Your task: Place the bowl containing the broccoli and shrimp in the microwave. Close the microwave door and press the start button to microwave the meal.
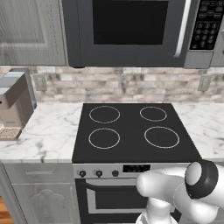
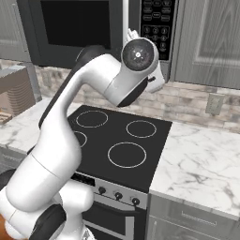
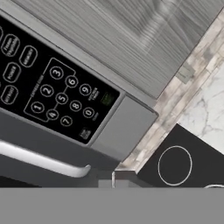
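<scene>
Above the black cooktop [image 1: 135, 131] hangs the microwave [image 1: 131, 33], its door [image 1: 127, 30] closed – black glass window, silver bar handle [image 3: 43, 162] at the right edge. Up by the keypad panel [image 2: 158, 23] the arm's hand is raised, the claw's fingers drawn together on nothing. Left on the marble tabletop [image 1: 48, 135] stands a coffee machine [image 1: 15, 103] – bowl hidden from sight

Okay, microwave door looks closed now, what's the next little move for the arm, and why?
Probably ease the shut gripper toward the start button on the keypad. The microwave door sits flush, its handle lies near the hand, and the hand view already faces the panel, so pressing seems to be what remains.
</scene>
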Available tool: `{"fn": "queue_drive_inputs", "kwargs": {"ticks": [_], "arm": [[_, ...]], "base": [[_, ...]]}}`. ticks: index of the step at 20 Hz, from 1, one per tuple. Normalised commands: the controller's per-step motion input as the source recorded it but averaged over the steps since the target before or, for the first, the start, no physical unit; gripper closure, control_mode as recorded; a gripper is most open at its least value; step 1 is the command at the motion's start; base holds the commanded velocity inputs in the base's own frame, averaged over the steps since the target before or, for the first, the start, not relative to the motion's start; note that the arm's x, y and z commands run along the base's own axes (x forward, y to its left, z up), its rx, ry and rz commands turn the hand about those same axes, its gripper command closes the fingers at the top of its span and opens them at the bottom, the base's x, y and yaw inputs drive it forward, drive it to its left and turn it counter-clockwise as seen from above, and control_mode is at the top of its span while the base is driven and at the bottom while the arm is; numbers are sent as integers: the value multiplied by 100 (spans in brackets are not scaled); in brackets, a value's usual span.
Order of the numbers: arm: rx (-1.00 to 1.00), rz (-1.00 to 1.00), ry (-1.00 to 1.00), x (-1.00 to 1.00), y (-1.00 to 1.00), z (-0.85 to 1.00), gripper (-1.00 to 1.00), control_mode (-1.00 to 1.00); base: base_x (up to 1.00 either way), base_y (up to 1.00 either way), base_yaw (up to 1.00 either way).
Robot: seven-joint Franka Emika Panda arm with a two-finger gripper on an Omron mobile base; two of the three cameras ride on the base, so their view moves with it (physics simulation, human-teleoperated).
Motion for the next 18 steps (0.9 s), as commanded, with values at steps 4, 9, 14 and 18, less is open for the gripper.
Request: {"fn": "queue_drive_inputs", "kwargs": {"ticks": [4,9,14,18], "arm": [[2,-2,0,24,-10,-3,100,-100],[1,-6,-5,24,0,-10,100,-100],[3,-6,-8,29,0,-16,100,-100],[4,-6,-7,36,0,-15,100,-100]], "base": [[0,0,0],[0,0,0],[0,0,0],[0,0,0]]}}
